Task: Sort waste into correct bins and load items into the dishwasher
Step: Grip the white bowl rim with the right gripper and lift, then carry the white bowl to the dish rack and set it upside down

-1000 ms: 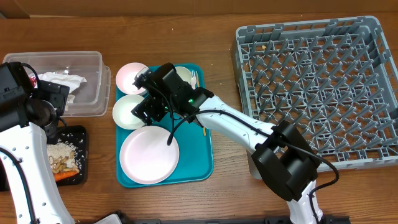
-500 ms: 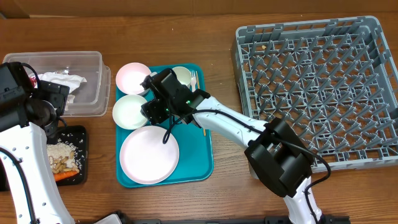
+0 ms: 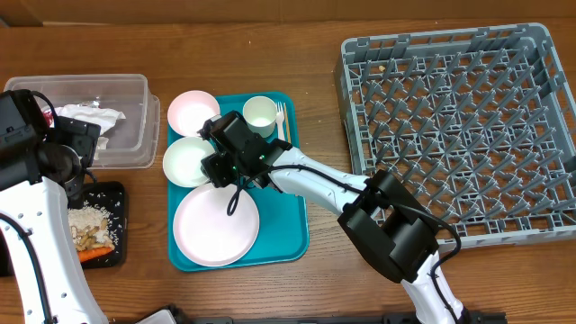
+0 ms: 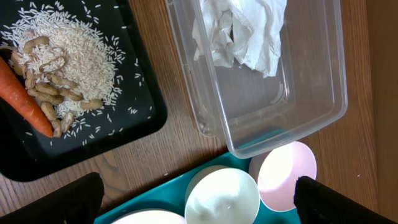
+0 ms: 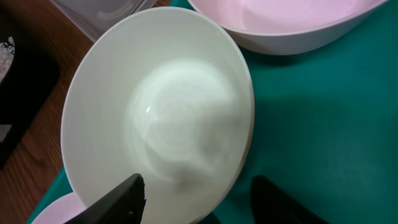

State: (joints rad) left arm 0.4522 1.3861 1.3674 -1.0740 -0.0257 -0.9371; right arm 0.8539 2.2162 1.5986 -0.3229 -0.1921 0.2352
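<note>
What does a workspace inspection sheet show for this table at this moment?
Surface: wooden table.
Job's things: plate, white bowl, cup, fork on teal tray; pink bowl at its corner; napkins in clear tub; scraps, carrot in black tray; grey rack without dishes.
Clutter: small scrap in rack corner.
Pincers: left pincer open near tub; right pincer open, astride white bowl's rim.
Cables: black cable loops over plate.
Surroundings: nothing seen.

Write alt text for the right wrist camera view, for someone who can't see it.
The right gripper straddles the rim of a white bowl on a teal tray, one finger inside, one outside, not yet closed. A pale pink bowl sits just beyond it.
</note>
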